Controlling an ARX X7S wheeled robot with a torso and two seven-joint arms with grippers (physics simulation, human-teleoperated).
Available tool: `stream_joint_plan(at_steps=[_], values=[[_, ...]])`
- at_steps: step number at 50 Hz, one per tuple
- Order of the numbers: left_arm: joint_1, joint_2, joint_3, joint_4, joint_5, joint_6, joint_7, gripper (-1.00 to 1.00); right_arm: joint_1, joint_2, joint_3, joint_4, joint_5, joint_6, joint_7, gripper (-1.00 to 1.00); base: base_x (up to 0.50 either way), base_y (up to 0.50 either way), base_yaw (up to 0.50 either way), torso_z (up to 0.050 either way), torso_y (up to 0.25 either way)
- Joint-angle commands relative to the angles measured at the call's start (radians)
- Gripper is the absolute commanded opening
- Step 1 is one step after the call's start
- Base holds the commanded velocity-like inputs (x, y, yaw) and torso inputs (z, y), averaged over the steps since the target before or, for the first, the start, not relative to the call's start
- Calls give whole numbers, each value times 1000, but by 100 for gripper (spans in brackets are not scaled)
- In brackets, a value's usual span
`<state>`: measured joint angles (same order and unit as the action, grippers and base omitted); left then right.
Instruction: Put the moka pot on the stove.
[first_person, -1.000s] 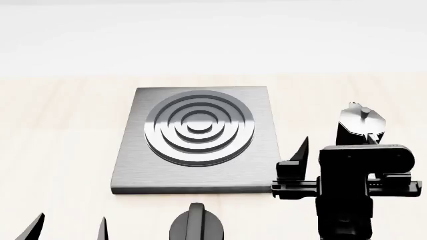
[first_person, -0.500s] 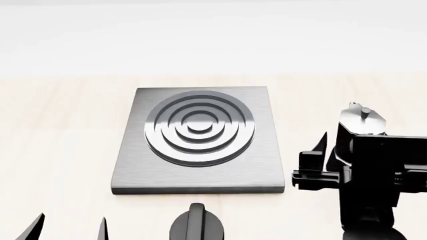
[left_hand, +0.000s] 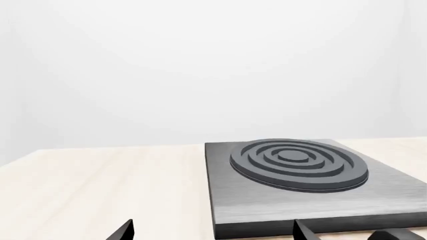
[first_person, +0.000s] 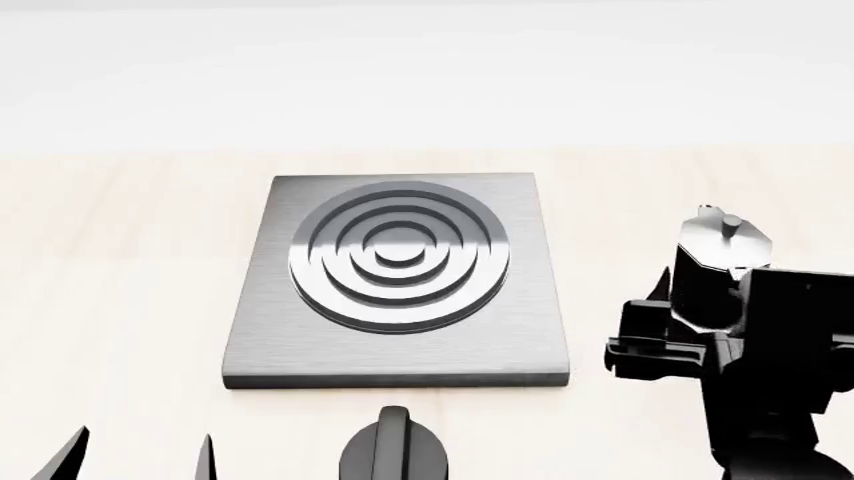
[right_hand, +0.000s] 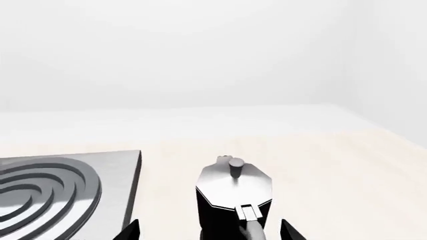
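Note:
The moka pot (first_person: 721, 248), black and faceted with a silver lid and knob, stands upright on the wooden counter to the right of the stove (first_person: 400, 352). The stove is a square grey plate with raised rings, and nothing is on it. My right gripper (first_person: 697, 295) is open, just in front of the pot. In the right wrist view its two fingertips flank the pot (right_hand: 233, 197), whose handle faces the camera; right gripper (right_hand: 210, 231) touches nothing that I can see. My left gripper (first_person: 140, 455) is open and empty at the near left, short of the stove (left_hand: 293, 200).
A round black dial knob (first_person: 394, 445) sits on the counter just in front of the stove's near edge. The light wood counter (first_person: 120, 260) extends left, right and behind the stove to a white wall.
My right arm has moved right and forward toward the moka pot, so its open fingers now sit on either side of the pot. The pot, stove and left gripper have not moved.

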<state>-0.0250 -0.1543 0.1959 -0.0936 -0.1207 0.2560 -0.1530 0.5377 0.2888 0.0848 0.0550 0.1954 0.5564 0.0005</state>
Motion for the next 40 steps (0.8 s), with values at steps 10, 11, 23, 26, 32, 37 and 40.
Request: stream_joint_plan(at_steps=[10, 11, 23, 26, 32, 37, 40], values=[[-2, -5, 9, -8, -15, 19, -4, 100, -12, 9, 38, 22, 41, -13, -26, 100, 0, 0, 0, 0, 0], [-2, -6, 10, -8, -16, 19, -4, 100, -11, 10, 41, 26, 45, -13, -28, 100, 0, 0, 0, 0, 0], [-3, -12, 17, -8, -22, 21, -11, 100, -9, 16, 54, 49, 60, -12, -32, 100, 0, 0, 0, 0, 0], [-3, -13, 19, -8, -23, 21, -13, 100, -9, 17, 59, 52, 65, -10, -31, 100, 0, 0, 0, 0, 0], [-4, -16, 23, -9, -25, 22, -16, 100, -9, 19, 63, 69, 66, -16, -29, 100, 0, 0, 0, 0, 0], [-5, -18, 26, -9, -26, 23, -19, 100, 2, 19, 57, 120, 60, -36, -34, 100, 0, 0, 0, 0, 0], [-5, -19, 28, -9, -27, 23, -21, 100, 13, 17, 57, 156, 60, -53, -38, 100, 0, 0, 0, 0, 0]])
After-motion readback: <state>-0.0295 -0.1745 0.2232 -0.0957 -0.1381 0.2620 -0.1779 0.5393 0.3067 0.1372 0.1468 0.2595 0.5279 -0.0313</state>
